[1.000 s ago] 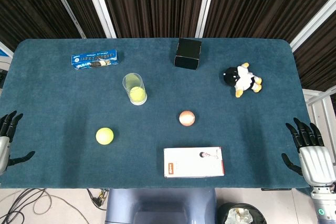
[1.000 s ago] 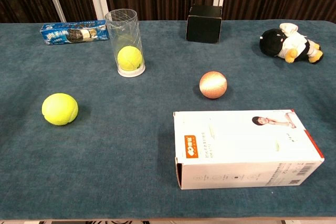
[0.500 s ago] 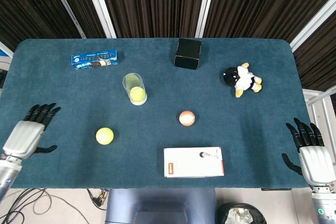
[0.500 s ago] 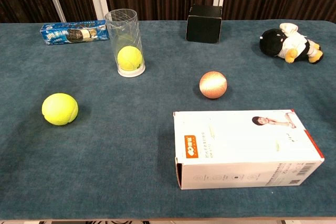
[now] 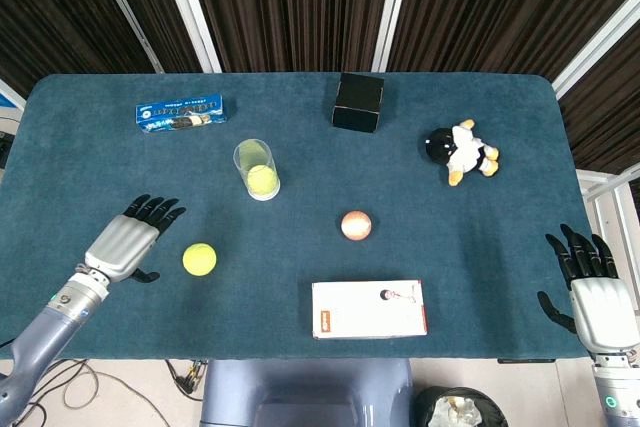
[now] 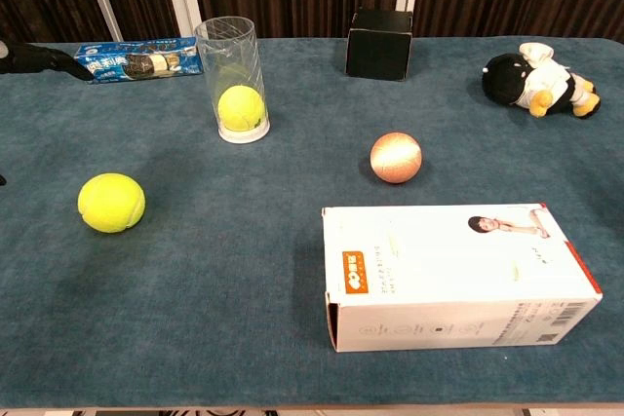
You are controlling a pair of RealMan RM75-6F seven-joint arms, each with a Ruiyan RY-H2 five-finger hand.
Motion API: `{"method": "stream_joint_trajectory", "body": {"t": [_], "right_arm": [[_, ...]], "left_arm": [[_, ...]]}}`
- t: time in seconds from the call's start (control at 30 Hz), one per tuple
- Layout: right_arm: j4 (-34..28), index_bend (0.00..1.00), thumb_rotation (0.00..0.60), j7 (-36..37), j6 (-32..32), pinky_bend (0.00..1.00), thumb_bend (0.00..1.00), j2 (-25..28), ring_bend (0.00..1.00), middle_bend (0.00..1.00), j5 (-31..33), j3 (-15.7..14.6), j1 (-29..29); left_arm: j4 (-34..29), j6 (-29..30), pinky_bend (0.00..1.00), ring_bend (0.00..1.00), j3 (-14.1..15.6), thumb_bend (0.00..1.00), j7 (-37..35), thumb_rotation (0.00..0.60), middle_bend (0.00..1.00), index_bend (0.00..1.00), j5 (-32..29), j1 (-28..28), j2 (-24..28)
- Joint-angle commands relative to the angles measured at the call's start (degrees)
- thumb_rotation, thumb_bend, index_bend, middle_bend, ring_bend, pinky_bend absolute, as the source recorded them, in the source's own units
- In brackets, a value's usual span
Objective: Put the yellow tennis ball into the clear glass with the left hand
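A yellow tennis ball lies loose on the blue table, front left. The clear glass stands upright behind it, with another yellow ball resting in its bottom. My left hand hovers just left of the loose ball, fingers spread and holding nothing; only its fingertips show at the left edge of the chest view. My right hand stays at the table's front right corner, fingers apart and empty.
A white carton lies front centre, with a copper-coloured ball behind it. A black box, a blue biscuit pack and a plush penguin sit along the back.
My left hand has moved from the table's left edge rightward to just beside the loose tennis ball. The right hand and all objects have stayed put.
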Motion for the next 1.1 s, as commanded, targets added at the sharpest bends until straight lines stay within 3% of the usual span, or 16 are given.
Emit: {"method": "stream_joint_trajectory", "body": {"t": [0.03, 0.47, 0.77, 1.1], "right_arm": [[-0.01, 0.13, 0.6, 0.05, 0.01, 0.05, 0.35, 0.04, 0.11, 0.04, 0.03, 0.03, -0.01], [0.26, 0.13, 0.6, 0.2, -0.06, 0.05, 0.35, 0.02, 0.11, 0.04, 0.29, 0.14, -0.01], [0.06, 0.13, 0.6, -0.07, -0.18, 0.05, 0.35, 0.03, 0.11, 0.04, 0.65, 0.26, -0.03], [-0.08, 0.13, 0.6, -0.06, -0.45, 0.05, 0.35, 0.1, 0.11, 0.04, 1.14, 0.38, -0.02]], "left_arm": [[0.35, -0.16, 0.05, 0.01, 0.48, 0.0, 1.75, 0.6, 0.02, 0.08, -0.86, -0.87, -1.45], [8.68, -1.0, 0.14, 0.09, 3.16, 0.03, 4.11, 0.6, 0.1, 0.12, -0.98, -3.67, -11.59], [13.76, 0.06, 0.22, 0.15, 4.59, 0.09, 1.47, 0.6, 0.17, 0.17, 1.52, -3.92, -15.13], [16.31, 0.28, 0.28, 0.19, 5.66, 0.11, 3.29, 0.6, 0.22, 0.2, 1.73, -4.61, -18.12]]}}
